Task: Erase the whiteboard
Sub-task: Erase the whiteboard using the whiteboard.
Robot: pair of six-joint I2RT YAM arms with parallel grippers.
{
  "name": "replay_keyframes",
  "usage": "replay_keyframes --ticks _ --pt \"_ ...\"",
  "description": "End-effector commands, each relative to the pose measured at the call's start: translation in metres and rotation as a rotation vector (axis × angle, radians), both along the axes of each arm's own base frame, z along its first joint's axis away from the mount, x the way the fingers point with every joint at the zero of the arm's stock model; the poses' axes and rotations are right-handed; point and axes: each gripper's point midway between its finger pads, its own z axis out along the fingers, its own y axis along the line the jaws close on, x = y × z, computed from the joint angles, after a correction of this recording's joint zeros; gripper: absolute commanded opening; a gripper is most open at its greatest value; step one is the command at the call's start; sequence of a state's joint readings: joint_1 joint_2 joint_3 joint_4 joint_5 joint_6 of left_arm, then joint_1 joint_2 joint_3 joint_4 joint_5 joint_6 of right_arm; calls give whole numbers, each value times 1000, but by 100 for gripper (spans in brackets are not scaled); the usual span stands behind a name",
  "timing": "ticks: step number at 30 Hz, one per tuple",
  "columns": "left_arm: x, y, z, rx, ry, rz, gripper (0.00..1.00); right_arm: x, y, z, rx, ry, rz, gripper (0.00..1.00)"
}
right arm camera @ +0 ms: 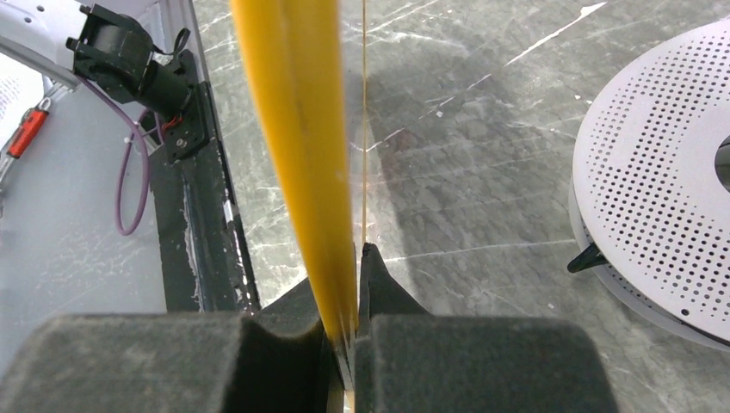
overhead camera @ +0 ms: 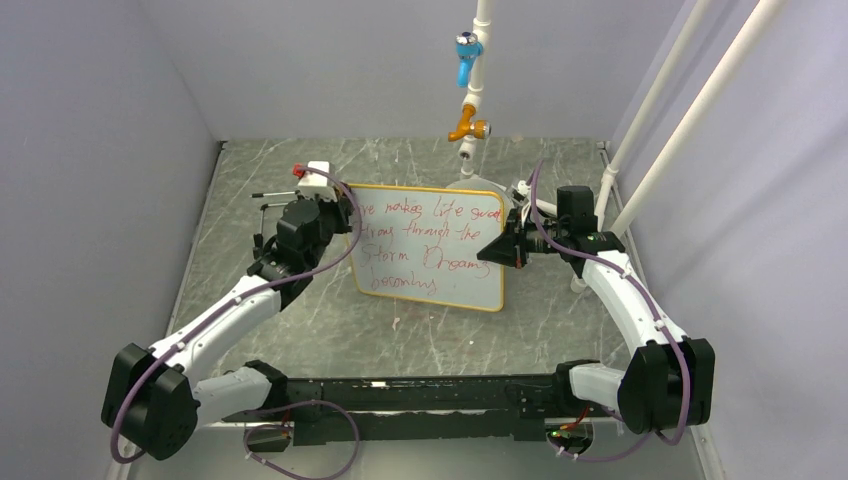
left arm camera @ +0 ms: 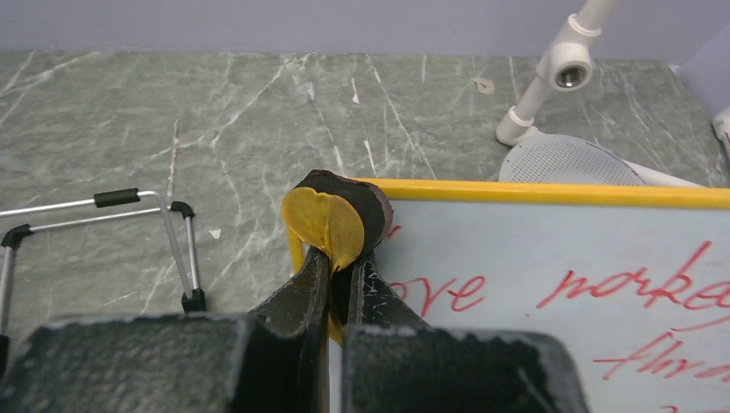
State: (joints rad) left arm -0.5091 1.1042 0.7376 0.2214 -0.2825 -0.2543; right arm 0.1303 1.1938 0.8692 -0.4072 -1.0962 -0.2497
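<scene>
The grey-green marbled desk spreads under both pincers and carries everything else. The whiteboard spans the gap between the two pincers at the middle of the desk. It is a white rectangle with rounded corners and a thin orange-yellow frame, and four lines of red handwriting cover its face. Its far left corner sits by the left pincer and its right edge sits in the right pincer. Whether its near edge rests on the desk or hangs clear of it cannot be told. A round grey perforated disc lies on the desk beyond the left pincer and to its right, just behind the board's far edge. In the right wrist view the same disc lies to the right of the right pincer, apart from the board. A white pipe rises from the desk just behind the disc, further from the left pincer. A thin wire stand with black tips sits on the desk to the left of the left pincer, apart from the board. The left pincer is pressed together on a dark and yellow eraser at the board's rounded corner, with the first red word just to its right. The right pincer is pinching the board, and the frame's yellow edge runs straight out from between its two dark fingers.
</scene>
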Motion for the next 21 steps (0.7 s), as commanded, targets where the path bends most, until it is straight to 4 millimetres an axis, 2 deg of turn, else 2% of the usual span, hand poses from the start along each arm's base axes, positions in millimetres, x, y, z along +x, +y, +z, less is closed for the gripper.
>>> replay_keyframes --ticks 1,3,9,14,17,21 --pt "14 9 17 -45 -32 25 0 4 1 8 -22 -76 13 0" --pt "12 4 11 -52 -20 -14 0 5 1 8 -22 -77 13 0" --pt "-3 -30 -8 -99 26 -203 0 3 4 6 -24 -70 24 0" --pt "-10 -43 -7 -117 34 -251 0 4 5 5 -25 -65 27 0" --pt "-5 -42 0 -115 39 -228 0 4 5 4 -28 -62 27 0" --pt "11 -19 19 -99 13 -102 0 4 4 4 -31 -67 25 0"
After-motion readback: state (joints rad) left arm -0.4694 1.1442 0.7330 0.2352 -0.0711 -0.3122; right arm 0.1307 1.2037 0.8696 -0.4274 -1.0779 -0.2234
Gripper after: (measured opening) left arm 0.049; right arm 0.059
